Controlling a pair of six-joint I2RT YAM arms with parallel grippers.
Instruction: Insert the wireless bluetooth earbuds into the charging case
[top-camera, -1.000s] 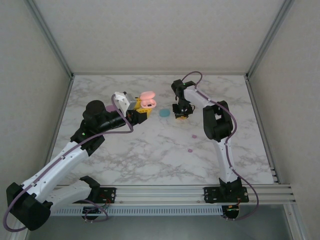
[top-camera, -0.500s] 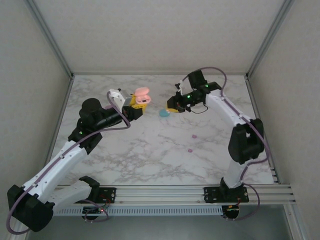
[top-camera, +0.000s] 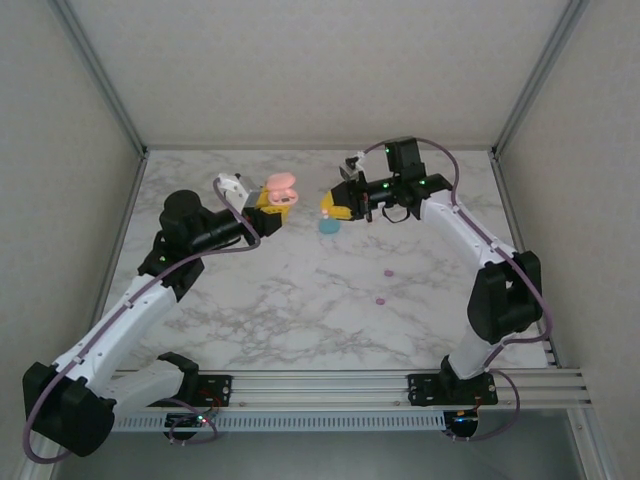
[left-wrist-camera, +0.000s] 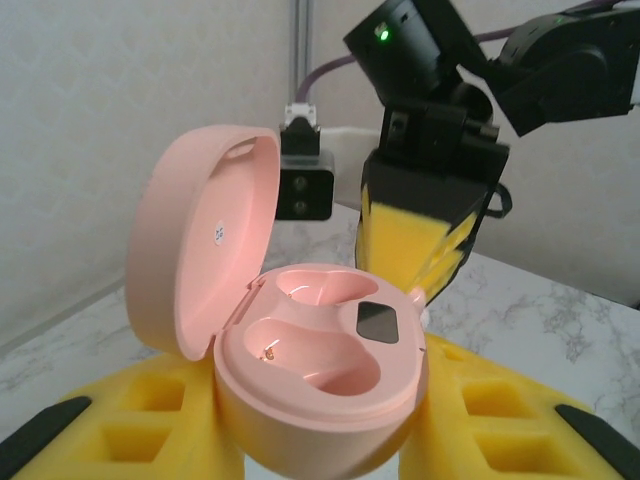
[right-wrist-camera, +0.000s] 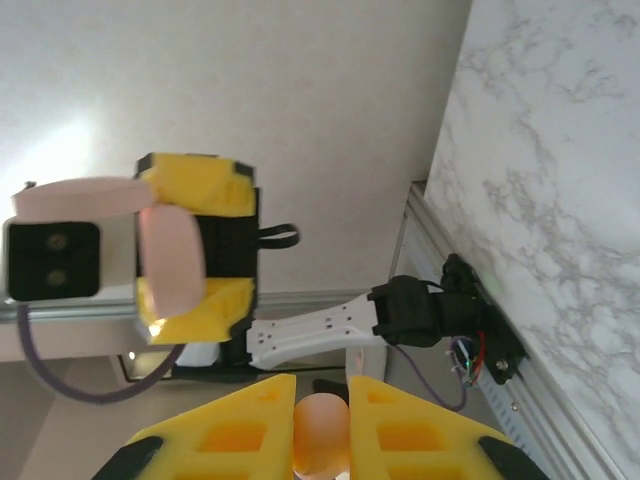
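The charging case is pale pink and round, with its lid hinged open to the back and both inner wells bare. My left gripper is shut on its base and holds it off the table. A peach earbud is pinched between the yellow pads of my right gripper, which is shut on it. That gripper hangs in the air just right of the case and points at it, its tip a short gap from the case's right rim. Two tiny magenta dots lie on the marble.
A teal round piece lies on the marble table under the right gripper. Aluminium frame posts and white walls close in the left, back and right sides. The arms' base rail runs along the near edge.
The right arm has swung up and to the left, bringing its gripper level with the case. The left arm has carried the case slightly back and left.
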